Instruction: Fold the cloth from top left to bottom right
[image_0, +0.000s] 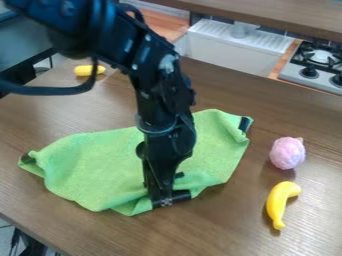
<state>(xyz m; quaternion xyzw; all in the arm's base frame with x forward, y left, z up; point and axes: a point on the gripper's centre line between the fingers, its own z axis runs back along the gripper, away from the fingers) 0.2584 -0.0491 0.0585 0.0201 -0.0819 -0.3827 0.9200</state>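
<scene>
Nothing can be read here — no text, label, brand, number or sign is legible on any surface or thing.

Fruit and a Toy Kitchen Around the Table

A yellow banana is lying on the right side of the brown wooden table. It is bending in a curve, and its thin end is pointing toward the bottom of the view. A round pink toy is sitting just above it in the view, and the two are not touching. Another yellow thing is lying far off at the upper left. Past the table, a white sink is standing near a gray stove. Black bars are sitting on the stove, and black knobs are sticking out.
</scene>
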